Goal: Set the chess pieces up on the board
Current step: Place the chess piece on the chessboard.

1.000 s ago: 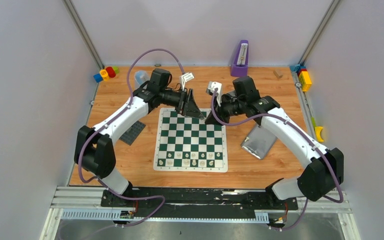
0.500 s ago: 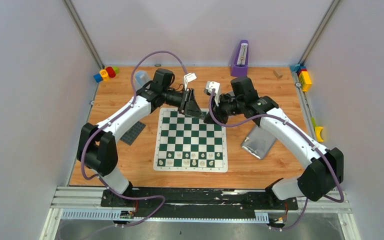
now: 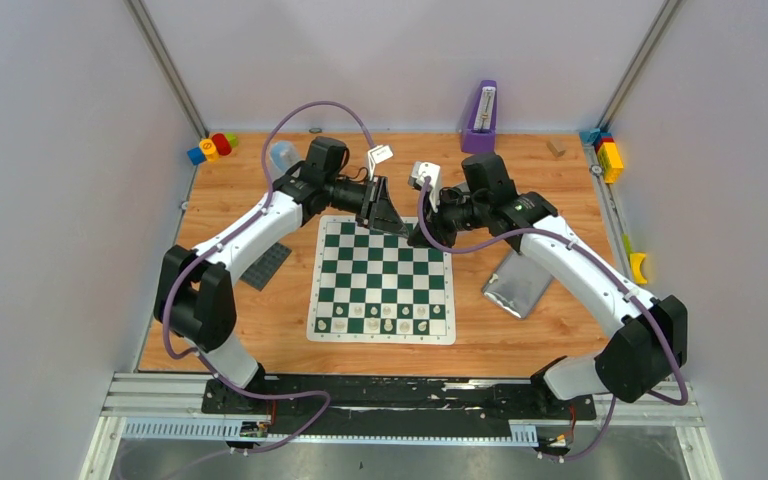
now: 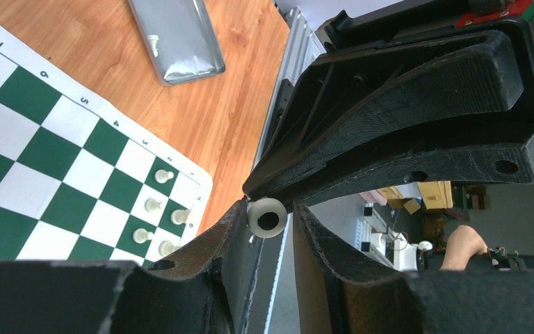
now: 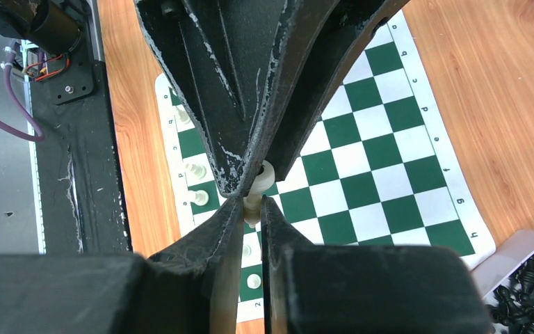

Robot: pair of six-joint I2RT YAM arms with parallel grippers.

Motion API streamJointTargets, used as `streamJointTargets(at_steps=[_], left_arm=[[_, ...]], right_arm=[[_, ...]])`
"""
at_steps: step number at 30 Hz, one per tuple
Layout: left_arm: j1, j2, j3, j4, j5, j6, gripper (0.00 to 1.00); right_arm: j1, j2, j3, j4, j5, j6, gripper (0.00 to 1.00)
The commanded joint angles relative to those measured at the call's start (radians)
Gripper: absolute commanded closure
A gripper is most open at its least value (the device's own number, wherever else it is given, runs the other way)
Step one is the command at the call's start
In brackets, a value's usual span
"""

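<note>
The green-and-white board (image 3: 380,272) lies mid-table, with several cream chess pieces (image 3: 372,325) on its near two rows. Both grippers meet tip to tip above the board's far edge. My right gripper (image 5: 252,205) is shut on the thin upper part of a cream chess piece (image 5: 253,203). My left gripper (image 4: 269,212) is slightly open around that piece's round base (image 4: 268,218), which touches one finger with a small gap at the other. In the top view the left gripper (image 3: 401,232) and right gripper (image 3: 416,240) hide the held piece.
A silver pouch (image 3: 518,283) lies right of the board, with a cream piece on it. A dark grey plate (image 3: 264,266) lies to the left. A purple object (image 3: 481,118), a clear cup (image 3: 282,153) and coloured blocks (image 3: 210,148) stand at the back.
A second ago the right gripper shifted slightly left toward the left gripper. Both arms have stayed nearly still for the last half second.
</note>
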Motion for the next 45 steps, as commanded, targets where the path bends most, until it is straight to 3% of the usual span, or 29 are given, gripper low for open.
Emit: streamJointTargets(at_steps=[1,8,10,13,15,19,20,24,31,37,45], left_arm=[[-0.003,0.008,0.025,0.022,0.025,0.006,0.63],[-0.003,0.015,0.029,0.009,0.014,0.022,0.71],[-0.003,0.014,0.028,0.007,0.012,0.026,0.78],[0.002,-0.001,0.013,0.02,0.007,0.029,0.86],[0.013,-0.023,-0.021,0.086,0.025,-0.025,0.93],[0.047,-0.082,-0.161,0.438,0.071,-0.278,0.99],[0.055,-0.091,-0.21,0.587,0.081,-0.325,1.0],[0.06,-0.125,-0.311,0.882,0.087,-0.529,1.0],[0.063,-0.163,-0.4,1.133,0.047,-0.655,1.0],[0.067,-0.164,-0.437,1.271,0.02,-0.712,1.0],[0.067,-0.163,-0.455,1.323,0.005,-0.723,0.98]], right_arm=[[0.005,-0.012,0.041,0.041,-0.004,0.011,1.0],[0.005,-0.019,0.044,0.04,-0.006,0.011,0.99],[0.005,-0.026,0.042,0.04,0.001,0.011,0.95],[-0.007,-0.042,0.035,0.041,0.004,0.023,0.82],[-0.038,-0.055,0.032,0.043,-0.046,0.051,0.65],[-0.139,-0.077,0.018,0.104,-0.236,0.168,0.51],[-0.154,-0.079,0.009,0.131,-0.278,0.204,0.5],[-0.188,-0.069,-0.029,0.212,-0.39,0.332,0.48],[-0.228,-0.022,-0.102,0.4,-0.567,0.528,0.44],[-0.228,-0.007,-0.149,0.502,-0.606,0.614,0.43],[-0.228,0.029,-0.133,0.55,-0.633,0.665,0.43]])
